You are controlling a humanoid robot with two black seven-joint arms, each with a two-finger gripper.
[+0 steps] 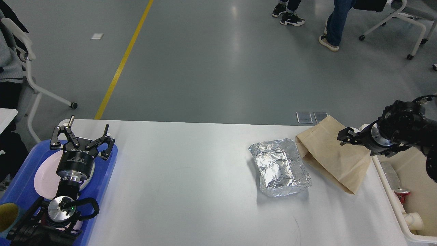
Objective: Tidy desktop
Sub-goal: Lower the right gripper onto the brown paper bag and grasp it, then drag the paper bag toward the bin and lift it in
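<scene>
While most of the desktop [191,177] lies bare and white, filling the lower part of the head view, two pieces of clutter sit on its right half, so I judge the tidying partly done at best. Largest after the desktop is the blue tray [107,171], hanging off its left edge with a white plate [44,177] in it. A cream bin [389,194] stands against the desktop's right edge, already holding a red can [402,195] and some pale scraps. On the desktop near that right edge lies a brown paper bag [333,160], flat and slightly crumpled, and just left of it, touching or nearly so, a crushed foil container [280,167].

Left of the foil the desktop offers wide open room, and its far edge is unobstructed. My left gripper [83,131] hovers over the tray, fingers spread wide with nothing between them. My right gripper [344,136] is above the bag's right part, close to the bin rim; it shows dark and end-on, so I cannot tell how its fingers stand. Bag and foil probably belong in the bin, a short move with only the bin's rim to clear
</scene>
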